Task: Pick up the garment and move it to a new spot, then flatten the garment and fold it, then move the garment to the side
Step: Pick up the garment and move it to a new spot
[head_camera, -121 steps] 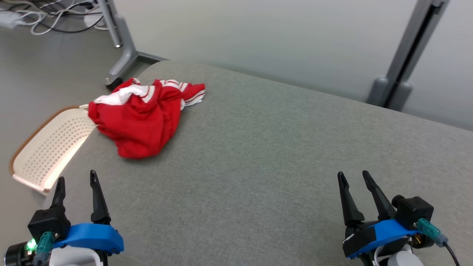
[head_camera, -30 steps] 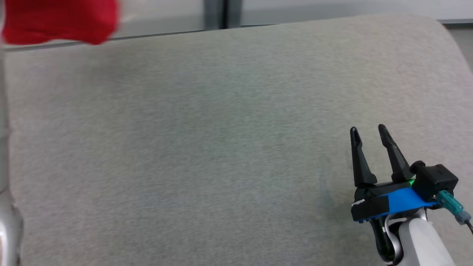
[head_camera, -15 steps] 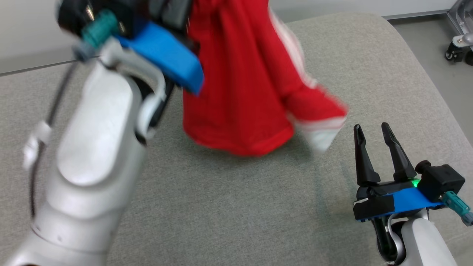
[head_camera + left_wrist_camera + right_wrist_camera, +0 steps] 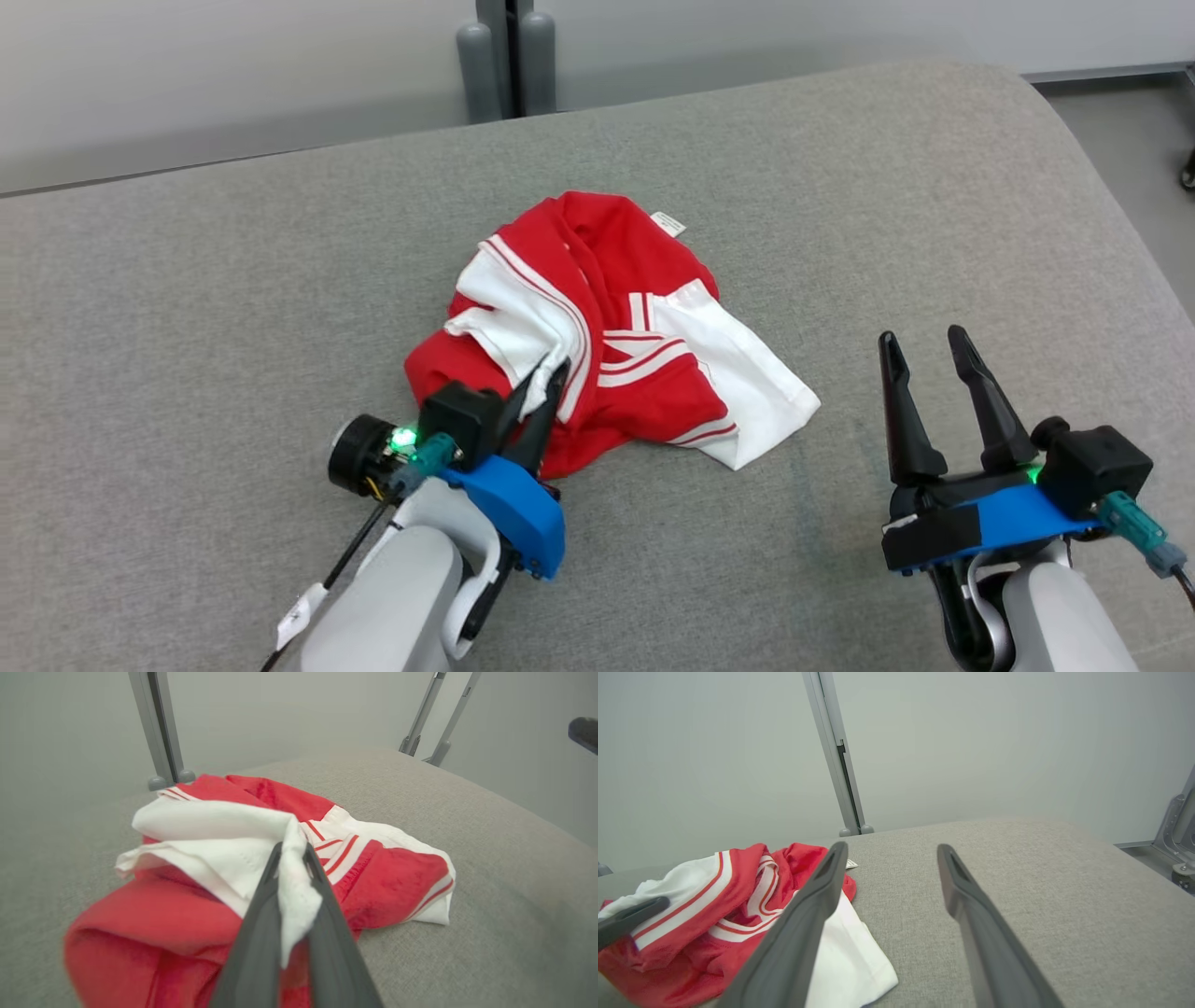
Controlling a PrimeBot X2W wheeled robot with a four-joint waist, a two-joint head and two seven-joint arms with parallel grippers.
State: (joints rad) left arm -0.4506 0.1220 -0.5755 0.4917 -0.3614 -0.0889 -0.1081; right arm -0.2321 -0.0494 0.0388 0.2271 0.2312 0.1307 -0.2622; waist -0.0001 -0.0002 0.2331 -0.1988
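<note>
Change: half a second ago the red garment hung in the air from the raised left arm. Now it lies heaped on the table and that arm is low beside it.
Table: grey fabric-covered table (image 4: 233,280) with a rounded far right corner; a grey metal post (image 4: 504,56) stands behind its far edge.
Garment: crumpled red-and-white striped jersey garment (image 4: 607,345), near the middle of the table and well clear of every edge. A white panel spreads toward the right gripper.
Left gripper: left gripper (image 4: 549,371) at the heap's near left side. The left wrist view shows its dark fingers pinched together on a fold of white cloth.
Right gripper: right gripper (image 4: 922,338) with fingers spread and nothing between them, near the garment's white corner but apart from it.
Tag: small white label (image 4: 667,223) sticks out at the heap's far side.
Stage: the move to a new spot looks done; flattening has not begun.
Risk: the pinched fold may hold more than one layer, so a pull from it could drag the whole heap instead of spreading it. Opening too slowly while the arm lifts could snag the cloth and bunch it again.
</note>
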